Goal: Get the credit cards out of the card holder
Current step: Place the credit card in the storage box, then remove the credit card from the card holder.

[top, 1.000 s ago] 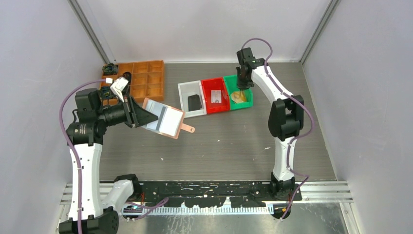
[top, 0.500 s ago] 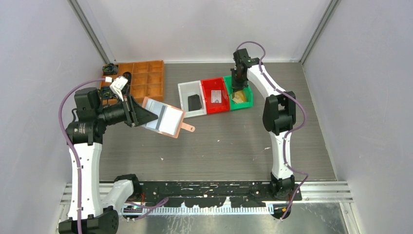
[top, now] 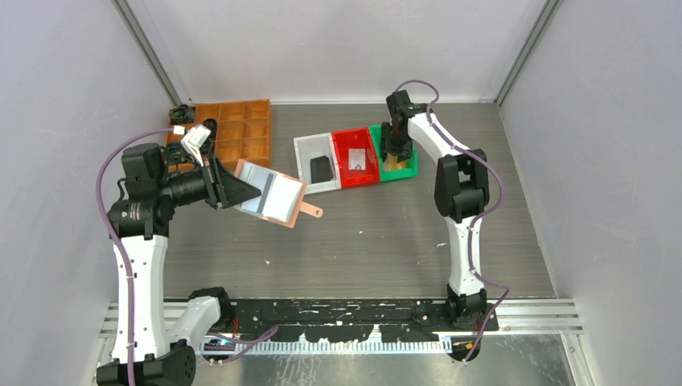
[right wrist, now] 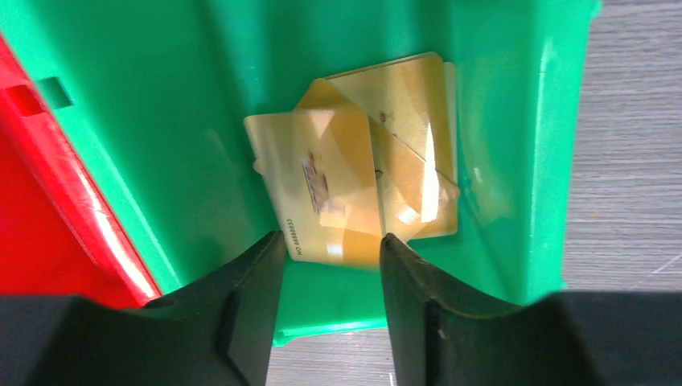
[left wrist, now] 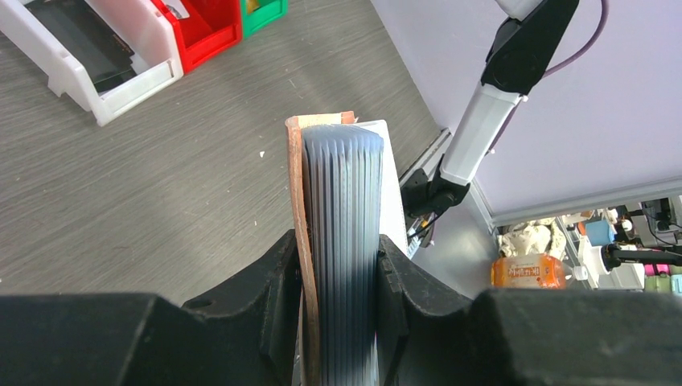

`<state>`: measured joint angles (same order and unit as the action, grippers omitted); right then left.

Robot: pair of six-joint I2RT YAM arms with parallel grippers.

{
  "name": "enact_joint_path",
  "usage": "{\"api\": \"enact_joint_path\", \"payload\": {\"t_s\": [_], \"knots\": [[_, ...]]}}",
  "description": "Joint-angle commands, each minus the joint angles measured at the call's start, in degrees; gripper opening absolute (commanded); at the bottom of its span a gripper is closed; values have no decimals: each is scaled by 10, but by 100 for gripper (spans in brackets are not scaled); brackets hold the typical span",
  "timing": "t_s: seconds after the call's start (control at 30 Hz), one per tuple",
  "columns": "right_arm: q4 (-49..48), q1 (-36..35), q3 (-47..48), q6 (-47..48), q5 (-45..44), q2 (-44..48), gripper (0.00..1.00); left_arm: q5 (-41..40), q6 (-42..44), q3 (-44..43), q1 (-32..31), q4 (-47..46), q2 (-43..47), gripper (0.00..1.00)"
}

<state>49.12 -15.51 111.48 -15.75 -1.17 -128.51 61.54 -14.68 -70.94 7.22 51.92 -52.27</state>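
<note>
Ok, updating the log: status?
Left gripper shut on card holder. Right gripper open over yellow cards in green bin. Nothing in the way.

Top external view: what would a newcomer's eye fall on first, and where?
The salmon-pink card holder stands out, clamped in the left gripper at the left. At the back sit a white bin, red bin and green bin; yellowish credit cards lie in the green one, under the right gripper.

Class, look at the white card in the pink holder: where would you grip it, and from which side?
Probably the card's bare end by the tab, pinched across its flat faces from the right: the left hand clamps the holder's opposite end, and the grey pocket covers the rest.
</note>
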Motion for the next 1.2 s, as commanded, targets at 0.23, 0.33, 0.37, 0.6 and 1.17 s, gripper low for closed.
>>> {"api": "enact_joint_path", "payload": {"t_s": [0.23,0.33,0.37,0.6,1.17], "knots": [[-64,-2,-51,-46,1,231,64,28,10,-21,-1,-7,10,0],[-95,-26,-89,-70,80,312,70,31,10,-19,0,-12,14,0],[-114,-40,-111,-82,105,339,73,31,11,-15,0,-15,15,0],[-414,-160,-321,-256,306,499,99,36,22,6,0,-23,27,0],[-737,-326,-459,-464,387,470,86,65,36,1,-1,-14,30,0]]}}
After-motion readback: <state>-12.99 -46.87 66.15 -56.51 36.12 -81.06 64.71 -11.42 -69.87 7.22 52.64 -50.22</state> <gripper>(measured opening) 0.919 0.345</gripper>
